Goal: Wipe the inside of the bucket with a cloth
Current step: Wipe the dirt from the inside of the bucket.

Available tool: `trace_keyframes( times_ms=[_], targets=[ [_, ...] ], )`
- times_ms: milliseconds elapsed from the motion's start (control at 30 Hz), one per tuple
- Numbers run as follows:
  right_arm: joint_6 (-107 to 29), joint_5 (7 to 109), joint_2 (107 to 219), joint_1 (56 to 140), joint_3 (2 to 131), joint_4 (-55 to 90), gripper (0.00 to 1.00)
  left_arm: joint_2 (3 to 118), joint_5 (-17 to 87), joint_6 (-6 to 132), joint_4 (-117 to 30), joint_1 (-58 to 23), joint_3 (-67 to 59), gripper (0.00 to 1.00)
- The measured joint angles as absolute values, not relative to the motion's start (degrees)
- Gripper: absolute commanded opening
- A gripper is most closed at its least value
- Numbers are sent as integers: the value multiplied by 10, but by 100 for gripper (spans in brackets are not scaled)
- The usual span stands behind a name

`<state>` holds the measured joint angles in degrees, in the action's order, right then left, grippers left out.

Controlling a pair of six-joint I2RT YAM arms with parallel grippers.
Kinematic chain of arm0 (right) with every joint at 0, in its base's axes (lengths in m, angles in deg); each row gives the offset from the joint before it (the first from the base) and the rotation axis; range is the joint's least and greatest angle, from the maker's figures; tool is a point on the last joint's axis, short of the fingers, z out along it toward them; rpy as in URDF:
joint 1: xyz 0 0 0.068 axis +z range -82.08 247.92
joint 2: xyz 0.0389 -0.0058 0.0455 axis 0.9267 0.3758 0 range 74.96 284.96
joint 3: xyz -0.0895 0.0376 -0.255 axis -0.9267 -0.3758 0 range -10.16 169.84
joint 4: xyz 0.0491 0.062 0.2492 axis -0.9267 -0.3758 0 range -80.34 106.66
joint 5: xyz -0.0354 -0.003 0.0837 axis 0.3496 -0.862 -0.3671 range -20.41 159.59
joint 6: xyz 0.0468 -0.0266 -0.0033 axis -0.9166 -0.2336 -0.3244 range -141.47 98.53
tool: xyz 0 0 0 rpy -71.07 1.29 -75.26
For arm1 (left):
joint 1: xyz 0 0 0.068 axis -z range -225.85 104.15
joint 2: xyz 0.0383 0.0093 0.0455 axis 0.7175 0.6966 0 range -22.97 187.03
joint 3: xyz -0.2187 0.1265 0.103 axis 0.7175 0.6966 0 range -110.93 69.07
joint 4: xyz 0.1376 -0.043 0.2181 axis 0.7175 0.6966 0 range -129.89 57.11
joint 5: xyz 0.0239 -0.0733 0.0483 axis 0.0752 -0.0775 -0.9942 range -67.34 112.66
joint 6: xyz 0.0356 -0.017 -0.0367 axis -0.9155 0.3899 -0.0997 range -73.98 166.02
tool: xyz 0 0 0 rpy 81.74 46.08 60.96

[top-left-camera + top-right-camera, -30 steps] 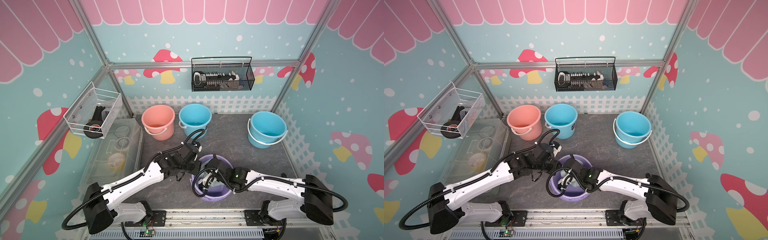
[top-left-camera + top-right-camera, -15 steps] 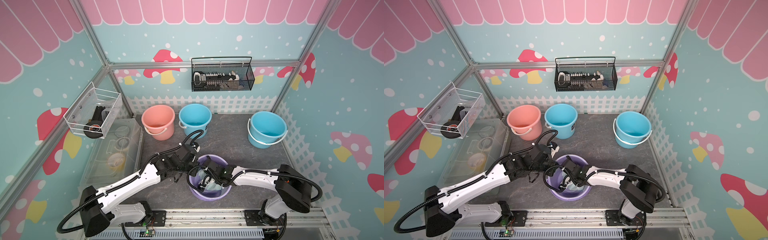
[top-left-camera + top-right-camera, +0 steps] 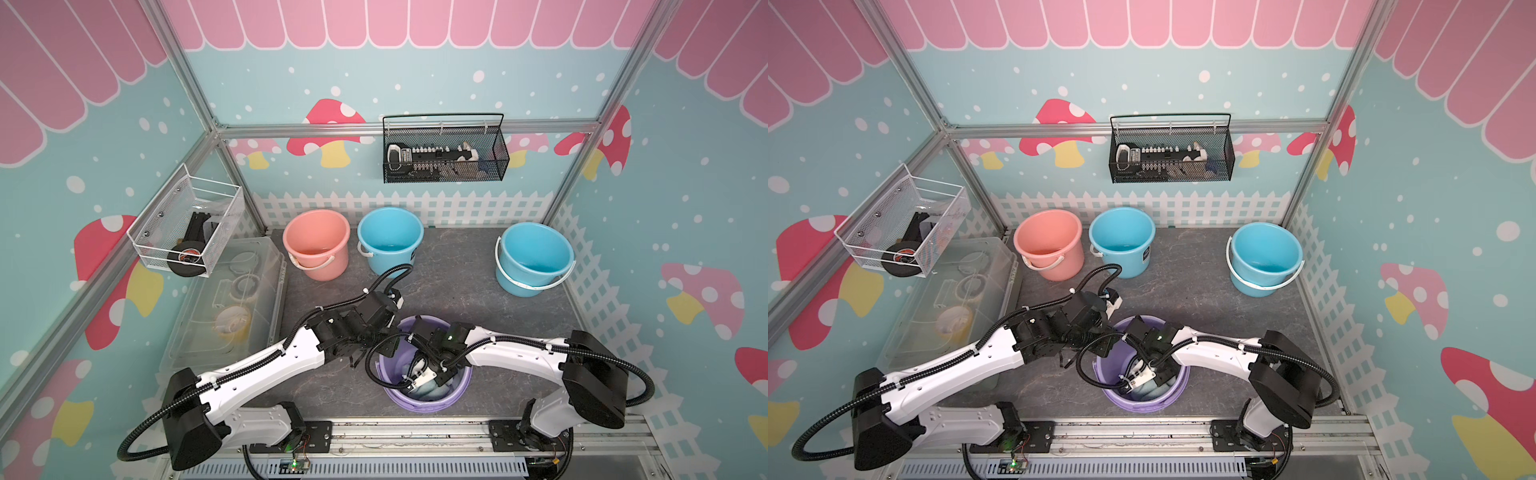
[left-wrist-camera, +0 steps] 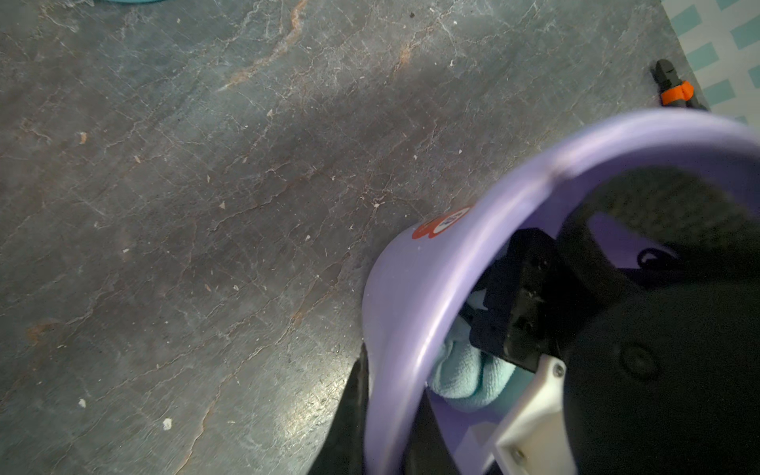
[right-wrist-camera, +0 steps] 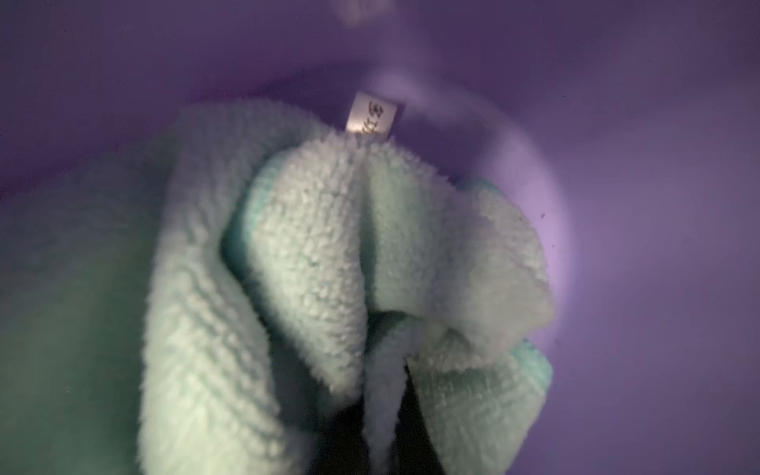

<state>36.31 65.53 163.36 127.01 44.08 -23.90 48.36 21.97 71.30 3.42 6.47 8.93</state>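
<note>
On the left we see the left end effector point(image 4: 383, 409) clamped tight on the rim of the purple bucket point(image 3: 424, 406), which stands upright on the grey tabletop point(image 3: 457, 282) near its front edge. Further right, the right end effector point(image 5: 380, 432) reaches down inside the bucket and is pinched closed on the cloth point(image 5: 308, 267), which sits bunched against the inner wall

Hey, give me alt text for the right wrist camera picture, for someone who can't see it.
A fluffy pale aqua-green cloth, bunched in thick folds, fills most of the frame inside the purple bucket, whose dim wall surrounds it. A small white printed tag sticks out from one fold.
</note>
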Motion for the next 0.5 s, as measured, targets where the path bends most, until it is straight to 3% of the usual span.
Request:
trace_keyframes(
  times_ms=[300,500],
  targets=[
    [325,506,1654,1267,432,-160,4,484,215,710,54,64,89,0],
    [290,529,1654,1265,394,-21,5,484,211,706,54,64,89,0]
  ],
)
